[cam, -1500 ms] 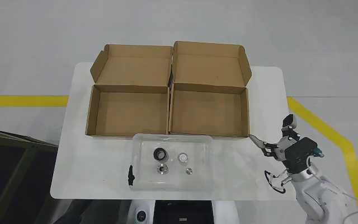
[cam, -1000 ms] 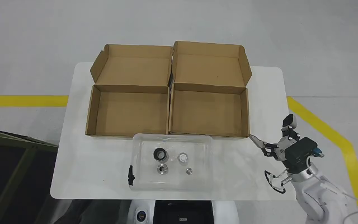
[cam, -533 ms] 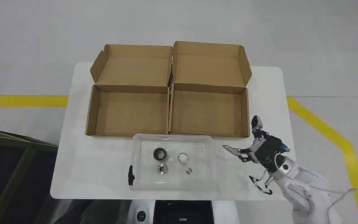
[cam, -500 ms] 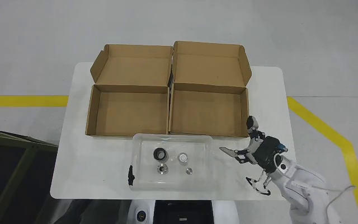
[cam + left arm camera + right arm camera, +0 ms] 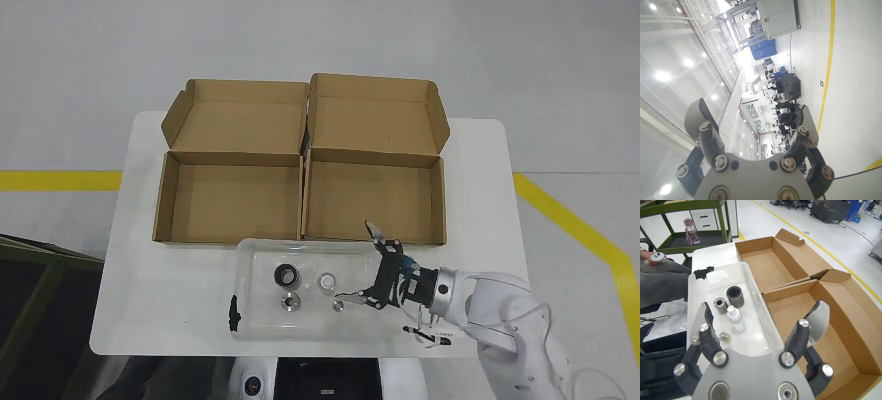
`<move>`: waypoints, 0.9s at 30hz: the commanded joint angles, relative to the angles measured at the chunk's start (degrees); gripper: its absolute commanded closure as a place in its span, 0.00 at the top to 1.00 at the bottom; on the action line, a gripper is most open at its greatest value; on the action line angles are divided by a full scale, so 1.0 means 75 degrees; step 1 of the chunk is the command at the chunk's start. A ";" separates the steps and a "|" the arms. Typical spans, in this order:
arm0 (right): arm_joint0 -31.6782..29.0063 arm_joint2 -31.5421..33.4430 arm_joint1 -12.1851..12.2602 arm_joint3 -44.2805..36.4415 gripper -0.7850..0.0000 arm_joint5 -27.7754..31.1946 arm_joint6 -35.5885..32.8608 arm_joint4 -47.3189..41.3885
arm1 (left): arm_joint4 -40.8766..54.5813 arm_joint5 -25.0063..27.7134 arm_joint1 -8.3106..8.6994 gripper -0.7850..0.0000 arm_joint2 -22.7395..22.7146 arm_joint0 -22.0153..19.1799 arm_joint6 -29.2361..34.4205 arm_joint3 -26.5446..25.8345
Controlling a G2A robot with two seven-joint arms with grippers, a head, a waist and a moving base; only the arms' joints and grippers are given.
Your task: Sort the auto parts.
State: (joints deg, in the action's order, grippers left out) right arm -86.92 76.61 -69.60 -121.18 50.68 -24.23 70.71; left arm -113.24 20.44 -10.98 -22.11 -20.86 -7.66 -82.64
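The left gripper (image 5: 752, 105) has its two fingers spread wide with nothing between them, and behind it are the hall's ceiling and floor.

On the white table (image 5: 130, 250), the leftmost small thing is a black scrap (image 5: 234, 314) stuck at the near left corner of a clear plastic tray (image 5: 305, 242). The tray sits at the near edge, roughly in the middle of the table. Behind it two open cardboard boxes stand side by side and touching, the left box (image 5: 230, 205) and the right box (image 5: 372, 205). Their lids are folded back to the far side.

All the parts lie in the tray. At its left are a black cylindrical bearing (image 5: 287, 273) and, just nearer, a steel bushing (image 5: 289, 302) with a hole in its top; both stand upright. To their right a small white bottle (image 5: 326, 283) stands upright. Right of that, on the near side, sits a small silver cap (image 5: 339, 305).

The right gripper (image 5: 353, 260) hangs over the right part of the tray, fingers parted wide and holding nothing. One fingertip is just beside the silver cap, and the other is out by the tray's far rim, near the front wall of the right box.
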 commanded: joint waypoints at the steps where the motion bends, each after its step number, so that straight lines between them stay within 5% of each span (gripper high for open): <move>1: 0.0158 -0.0276 0.0005 0.0066 1.00 0.0010 -0.0333 -0.0019 | 0.0000 0.0000 0.0000 1.00 0.0000 0.0000 0.0000 0.0000; 13: 0.0867 -0.1533 0.0029 0.0377 1.00 -0.0136 -0.1774 0.0225 | 0.0000 0.0000 0.0000 1.00 0.0000 0.0000 0.0000 0.0000; 27: 0.1127 -0.2208 0.0096 0.0544 1.00 -0.0365 -0.2405 0.0498 | 0.0000 0.0000 0.0000 1.00 0.0000 0.0000 0.0000 0.0000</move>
State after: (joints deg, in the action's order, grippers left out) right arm -78.54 60.24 -68.91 -117.19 48.17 -42.21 74.51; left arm -113.24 20.44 -10.98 -22.11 -20.86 -7.66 -82.64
